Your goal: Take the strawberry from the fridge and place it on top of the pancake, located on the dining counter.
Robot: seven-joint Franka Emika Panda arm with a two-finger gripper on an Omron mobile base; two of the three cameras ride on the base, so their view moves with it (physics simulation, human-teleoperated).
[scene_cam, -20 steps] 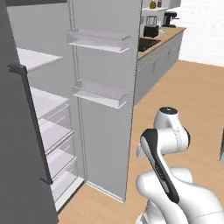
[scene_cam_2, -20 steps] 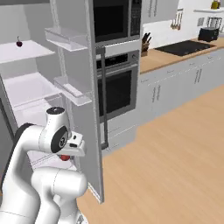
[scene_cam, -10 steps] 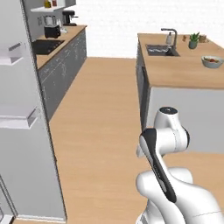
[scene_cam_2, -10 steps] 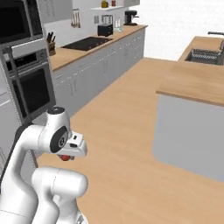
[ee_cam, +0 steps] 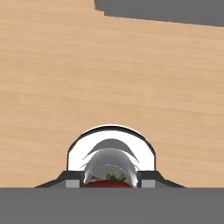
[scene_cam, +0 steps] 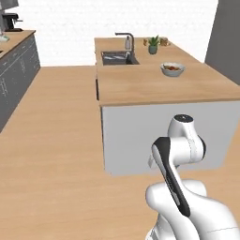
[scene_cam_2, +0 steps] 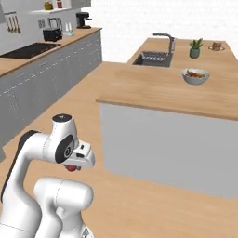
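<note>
the gripper [scene_cam_2: 72, 166] is pinched on the strawberry [ee_cam: 108, 180]. it hangs low over the wood floor [ee_cam: 109, 78], near the dining counter [scene_cam_2: 158, 90].

strawberry [ee_cam: 109, 180]: red, green-topped | dining counter [scene_cam: 140, 86]: light wood top

No text, label, brand, number or sign can be read anywhere in these pictures.
</note>
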